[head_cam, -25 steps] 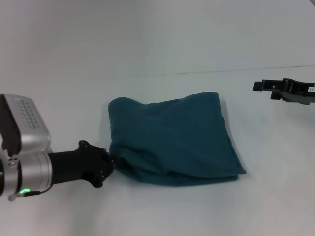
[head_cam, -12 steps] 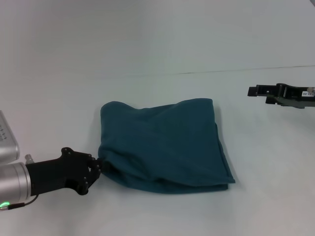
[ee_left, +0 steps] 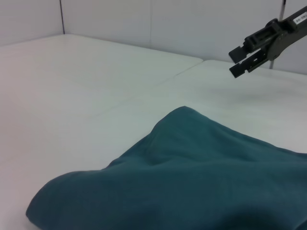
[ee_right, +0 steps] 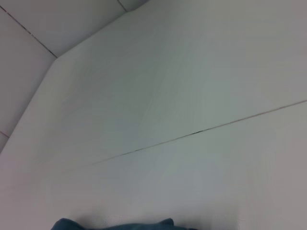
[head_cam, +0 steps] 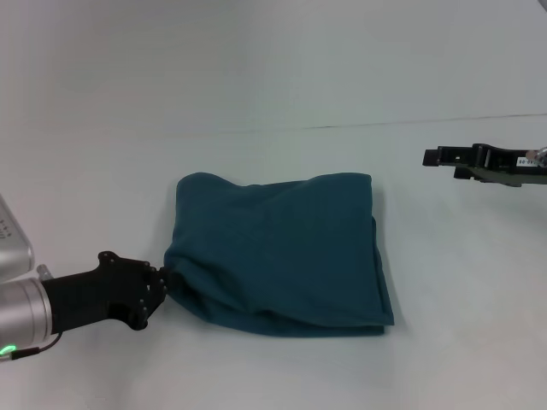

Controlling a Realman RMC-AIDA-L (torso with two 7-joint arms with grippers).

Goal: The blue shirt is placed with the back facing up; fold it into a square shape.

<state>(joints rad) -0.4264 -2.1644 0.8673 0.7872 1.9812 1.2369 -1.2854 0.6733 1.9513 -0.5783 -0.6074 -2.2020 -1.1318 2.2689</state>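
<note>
- The left gripper (head_cam: 162, 278) sits low at the near-left corner of the blue shirt (head_cam: 278, 252), its jaws clamped together on a pinch of the cloth's edge.
- The blue shirt lies folded into a rough square, plain side up, on the white table (head_cam: 273, 85), its near-left corner bunched at the gripper.
- The right gripper (head_cam: 432, 157) hovers well apart on the far right, jaws wide apart and holding nothing.
</note>
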